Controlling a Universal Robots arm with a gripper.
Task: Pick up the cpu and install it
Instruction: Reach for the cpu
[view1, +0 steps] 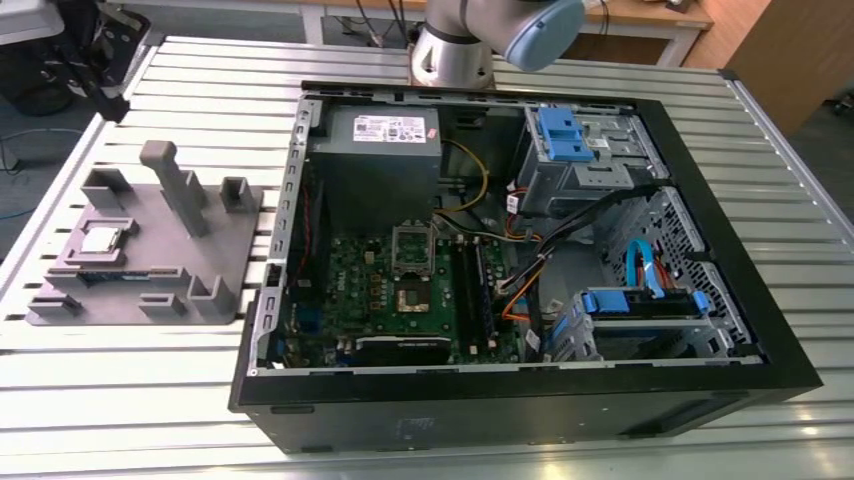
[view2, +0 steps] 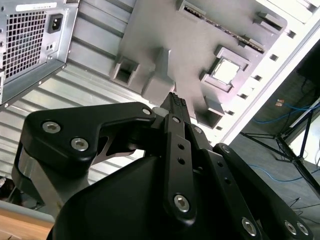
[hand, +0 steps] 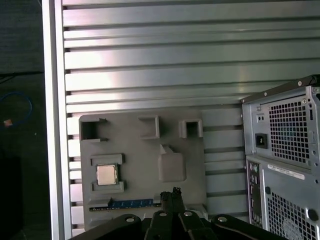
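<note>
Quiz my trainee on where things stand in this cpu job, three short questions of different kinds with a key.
1. Fill in: in the exterior view, the grey fixture stands to the ___ of the open computer case.
2. True or false: the hand grips the cpu.
3. The cpu lies: A) inside the case; B) in a recess of the fixture; C) on top of the case.

Key: 1 left; 2 false; 3 B.
</note>
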